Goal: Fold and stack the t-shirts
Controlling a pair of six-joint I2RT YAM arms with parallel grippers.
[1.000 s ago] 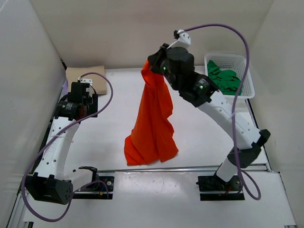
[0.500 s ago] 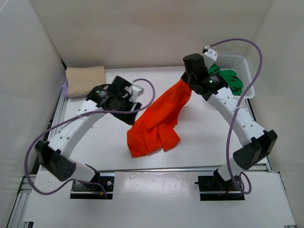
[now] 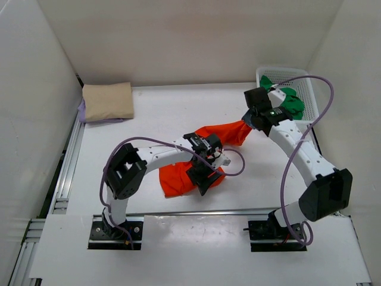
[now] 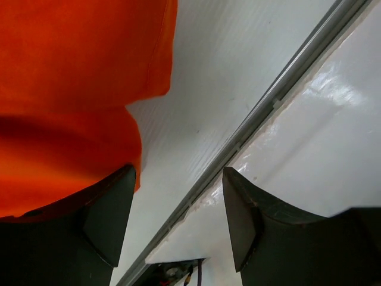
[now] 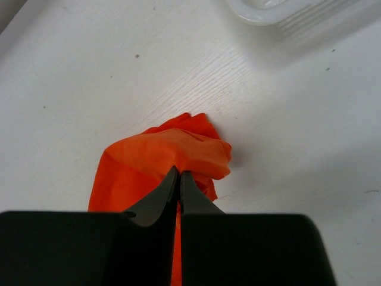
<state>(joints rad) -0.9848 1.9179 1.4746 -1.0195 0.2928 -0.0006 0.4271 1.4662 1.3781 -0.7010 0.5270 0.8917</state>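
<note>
Right gripper (image 5: 180, 174) pinches the bright orange-red cloth t-shirt (image 5: 158, 156) tight; left gripper (image 4: 178, 190) hangs open over its hem, maybe touching it.

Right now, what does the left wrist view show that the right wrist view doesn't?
Only the left wrist: the left gripper, jaws open, and a metal rail at the near edge. Only the right wrist: the right gripper shut on a bunched end of the orange-red t-shirt, and the rim of the white basket. Both: that t-shirt lying on the white table.
</note>
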